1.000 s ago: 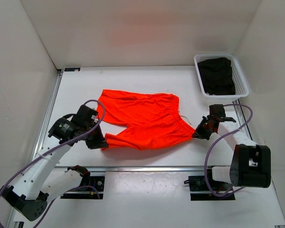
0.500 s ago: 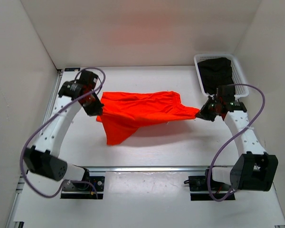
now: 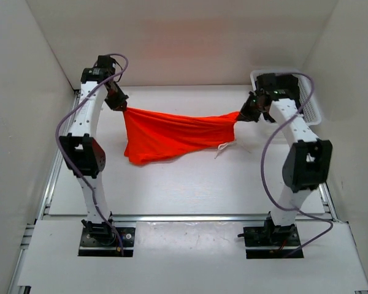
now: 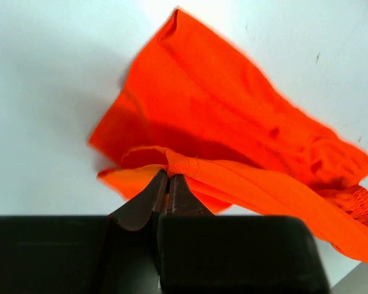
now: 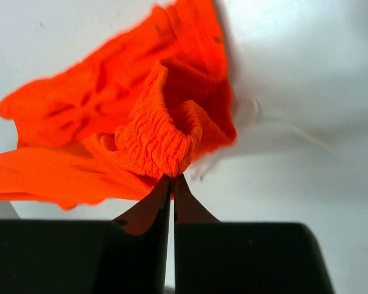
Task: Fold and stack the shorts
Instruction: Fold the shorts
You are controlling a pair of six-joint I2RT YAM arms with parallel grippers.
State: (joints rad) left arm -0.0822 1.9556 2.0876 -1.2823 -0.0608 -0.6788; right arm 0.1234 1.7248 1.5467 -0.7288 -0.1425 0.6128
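One edge of the neon-orange shorts (image 3: pixel 172 135) hangs stretched between my two grippers above the far half of the table, with the rest still lying on the table. My left gripper (image 3: pixel 120 105) is shut on a hem corner of the shorts (image 4: pixel 233 122) at the far left. My right gripper (image 3: pixel 244 114) is shut on the gathered waistband (image 5: pixel 162 138) at the far right. The white drawstring (image 3: pixel 223 149) dangles under the right end. In both wrist views the jaws are pressed together with orange fabric pinched at their tips.
A white basket (image 3: pixel 311 104) holding a dark garment stands at the far right corner, just behind my right arm. White walls close in the table at the left, back and right. A metal rail (image 3: pixel 184 217) runs along the near edge.
Both grippers have lifted the held edge of the shorts and carried it toward the back wall. The near edge of the shorts went over toward their far edge, folding them.
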